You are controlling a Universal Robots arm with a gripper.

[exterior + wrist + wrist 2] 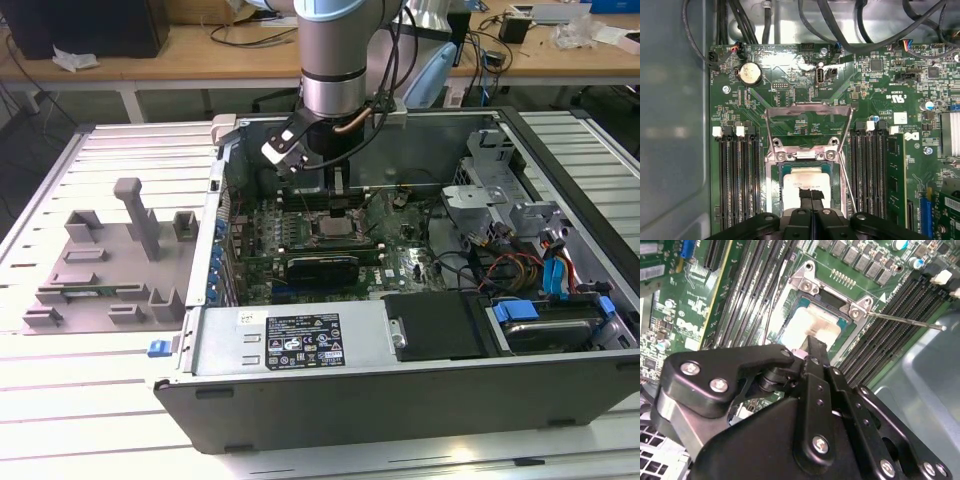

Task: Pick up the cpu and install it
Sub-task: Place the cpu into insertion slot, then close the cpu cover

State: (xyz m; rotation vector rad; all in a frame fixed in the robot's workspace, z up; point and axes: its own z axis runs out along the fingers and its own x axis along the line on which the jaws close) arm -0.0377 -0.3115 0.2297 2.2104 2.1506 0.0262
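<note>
First wrist view: the end effector [811, 194], fingers pressed together and apparently gripping nothing, hangs over the cpu [794, 182] in its socket [802, 155].

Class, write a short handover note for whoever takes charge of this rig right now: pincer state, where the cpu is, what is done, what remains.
The pincer is shut, fingertips together, low over the middle of the cpu; whether it touches is unclear.
The cpu lies flat in the socket on the motherboard, inside the open computer case.
Done: the cpu appears to be seated in the socket.
Left: the hinged metal frame stands open and the lever rod looks unlatched, so the cpu is not yet clamped.
</note>
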